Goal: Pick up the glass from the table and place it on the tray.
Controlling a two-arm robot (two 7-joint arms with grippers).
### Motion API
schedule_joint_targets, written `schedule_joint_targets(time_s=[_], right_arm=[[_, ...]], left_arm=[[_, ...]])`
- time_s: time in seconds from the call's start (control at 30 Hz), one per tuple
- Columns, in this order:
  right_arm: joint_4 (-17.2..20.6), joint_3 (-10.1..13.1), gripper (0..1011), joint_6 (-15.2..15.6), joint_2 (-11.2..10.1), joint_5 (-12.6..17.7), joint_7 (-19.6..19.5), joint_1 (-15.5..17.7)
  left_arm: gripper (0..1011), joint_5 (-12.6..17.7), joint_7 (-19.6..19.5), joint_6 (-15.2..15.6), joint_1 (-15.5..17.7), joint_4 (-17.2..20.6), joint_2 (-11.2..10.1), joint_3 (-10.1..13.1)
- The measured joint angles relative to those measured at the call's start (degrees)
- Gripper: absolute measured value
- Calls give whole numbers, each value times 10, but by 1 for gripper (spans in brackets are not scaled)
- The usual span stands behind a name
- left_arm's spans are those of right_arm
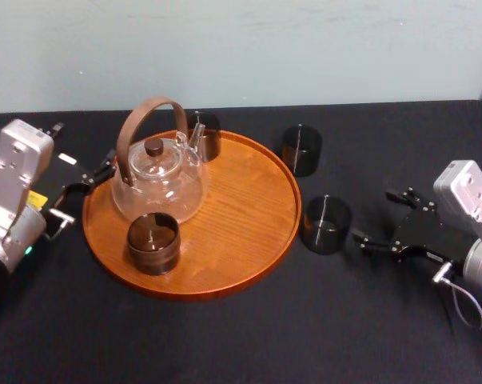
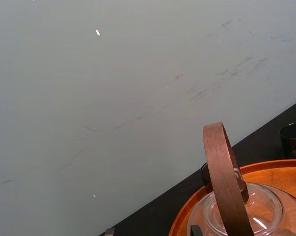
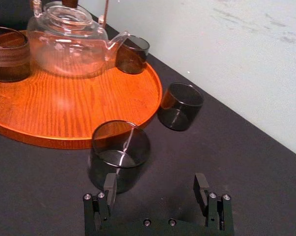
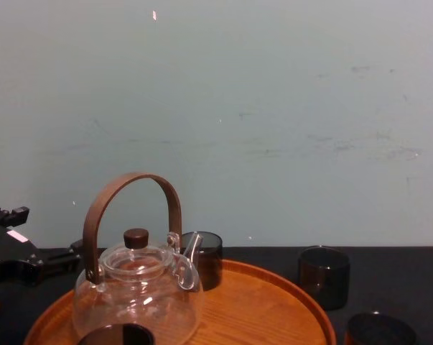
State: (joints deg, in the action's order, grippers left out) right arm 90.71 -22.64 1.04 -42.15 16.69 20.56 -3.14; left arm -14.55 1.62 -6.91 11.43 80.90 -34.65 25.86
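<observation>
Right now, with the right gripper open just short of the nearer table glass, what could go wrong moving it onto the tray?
1. The glass sits off-centre between the right gripper's open fingers; one finger may hit its wall and tip it.
2. It stands close to the tray's rim; carried low, it could catch there.
3. Set down too far in, it could knock the teapot.
The left gripper idles at the tray's left edge.

head above, chest low, shared tray point(image 1: 242, 204)
</observation>
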Motion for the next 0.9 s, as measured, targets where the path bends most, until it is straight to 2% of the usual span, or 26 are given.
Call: schedule_joint_targets(time_s=[0.9], right_arm=[[-9, -5, 1002, 33, 47, -14, 55, -7]], left_arm=[[1002, 0, 0, 0, 0, 0, 0, 0]])
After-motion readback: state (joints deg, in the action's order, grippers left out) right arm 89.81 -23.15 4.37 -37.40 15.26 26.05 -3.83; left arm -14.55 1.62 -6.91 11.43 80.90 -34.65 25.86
